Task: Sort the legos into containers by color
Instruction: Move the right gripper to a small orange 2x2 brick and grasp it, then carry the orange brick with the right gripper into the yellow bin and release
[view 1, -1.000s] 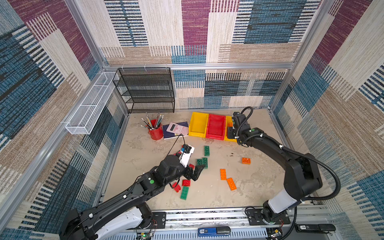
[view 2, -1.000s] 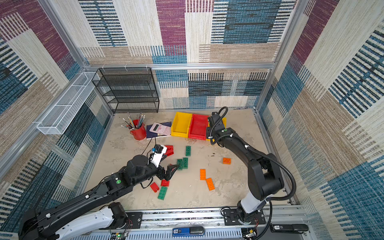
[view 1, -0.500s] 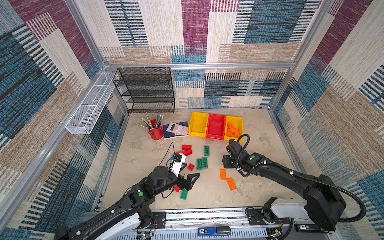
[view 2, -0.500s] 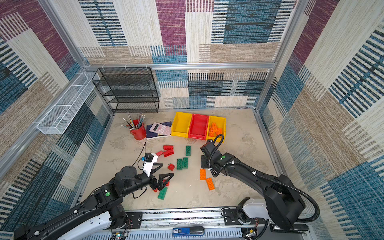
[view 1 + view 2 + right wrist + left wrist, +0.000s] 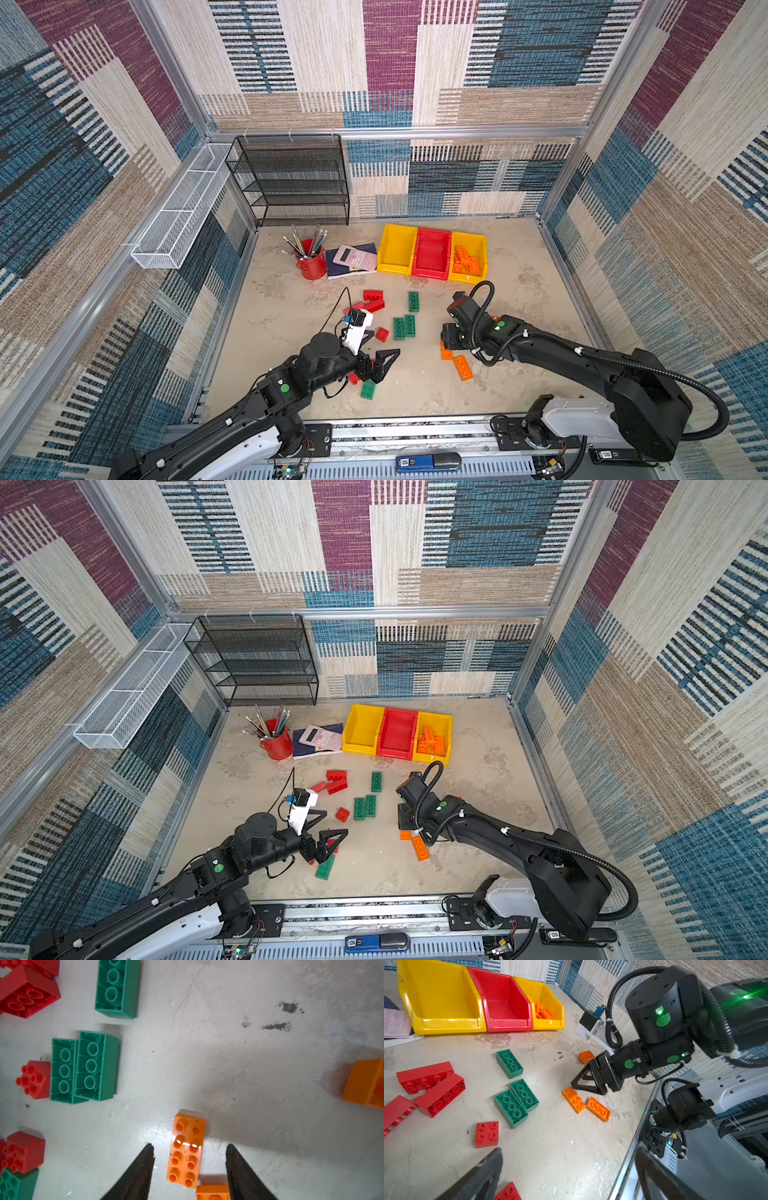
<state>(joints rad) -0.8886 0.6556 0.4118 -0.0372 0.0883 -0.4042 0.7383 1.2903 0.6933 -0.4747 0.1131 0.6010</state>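
In both top views the left hand (image 5: 336, 821) is hanging wide open, empty, over loose legos (image 5: 381, 333). In the left wrist view orange ones are lying in a yellow container (image 5: 547, 1027). In the right wrist view the right hand (image 5: 190, 1147) is straddling an orange brick (image 5: 186, 1159), half open, not gripping.

1. 3 bins (image 5: 446, 1023): yellow, red, yellow; an orange pile (image 5: 543, 1011) lies in the farthest.
2. The right gripper (image 5: 577, 1086) stands at an orange 2x4 brick's (image 5: 574, 1100) end.
3. 3 green bricks (image 5: 517, 1103) lie studs-down.
4. The left gripper (image 5: 569, 1151) gapes wide.
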